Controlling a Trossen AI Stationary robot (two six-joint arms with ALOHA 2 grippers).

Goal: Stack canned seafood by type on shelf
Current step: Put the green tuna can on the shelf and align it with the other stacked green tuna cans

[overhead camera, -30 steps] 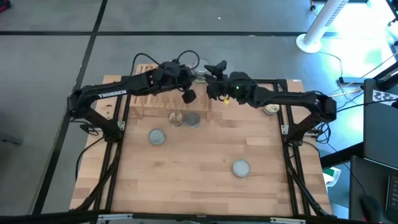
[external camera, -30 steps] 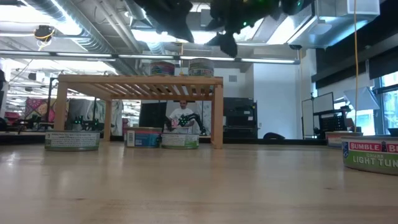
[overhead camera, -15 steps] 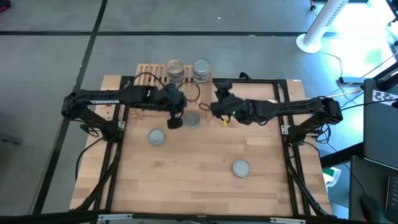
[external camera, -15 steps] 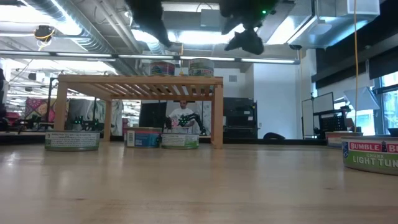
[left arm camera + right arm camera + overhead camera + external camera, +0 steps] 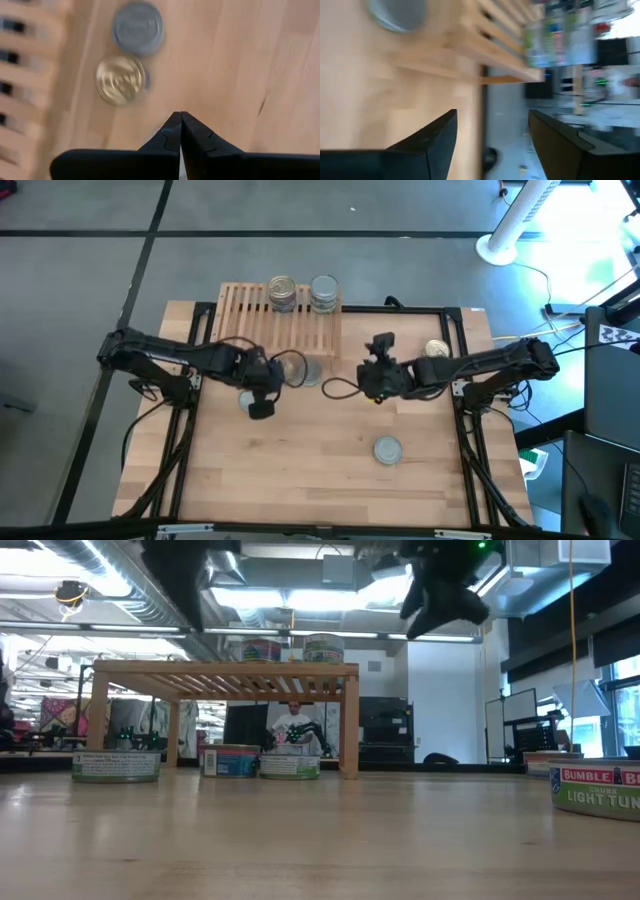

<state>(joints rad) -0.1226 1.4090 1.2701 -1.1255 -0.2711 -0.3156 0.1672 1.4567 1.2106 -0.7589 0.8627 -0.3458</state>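
Observation:
The shelf (image 5: 272, 318) stands at the table's far edge with two can stacks on its slats: a gold-lidded stack (image 5: 282, 291) and a silver-lidded stack (image 5: 324, 290). Both stacks show in the low view (image 5: 262, 648) (image 5: 324, 646). A gold can (image 5: 120, 80) and a silver can (image 5: 137, 27) sit on the table in front of the shelf. My left gripper (image 5: 262, 402) (image 5: 180, 119) hangs shut above the table, over a silver can (image 5: 247, 400). My right gripper (image 5: 372, 383) (image 5: 492, 120) is open, raised, right of the shelf.
More cans rest on the tabletop: one silver can (image 5: 388, 448) near the middle right and one gold can (image 5: 436, 350) by the right arm. In the low view a labelled tin (image 5: 595, 785) stands close at the right. A cable loop (image 5: 335, 388) lies near my right gripper.
Both arms have drawn back from above the shelf toward the table's near side and come lower. My left gripper has gone near and left; my right gripper has gone near and right. The two stacks on the shelf have come into view.

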